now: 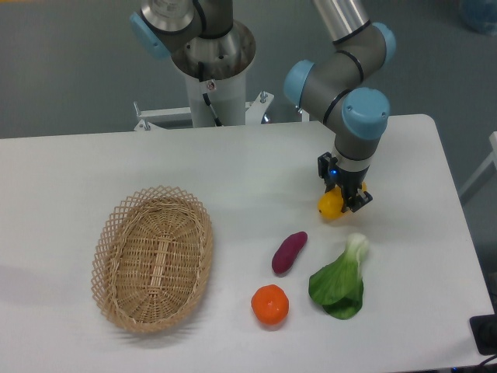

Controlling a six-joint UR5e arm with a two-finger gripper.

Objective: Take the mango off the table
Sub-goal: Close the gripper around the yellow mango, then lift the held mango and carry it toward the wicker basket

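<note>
The yellow mango [330, 204] lies at the right centre of the white table [233, 171], partly covered by the black gripper [344, 196]. The gripper comes down over the mango's upper right side, and its fingers [358, 200] straddle the fruit. The jaws look closed around the mango, which seems still low by the tabletop. Only the mango's lower left end and a bit of its upper right end show.
A purple sweet potato [289, 252] lies below left of the mango. A round orange [269, 304] sits nearer the front. A leafy green bok choy [340, 280] lies just below the gripper. A woven wicker basket [153, 258] stands at the left. The arm's base [210, 70] is at the back.
</note>
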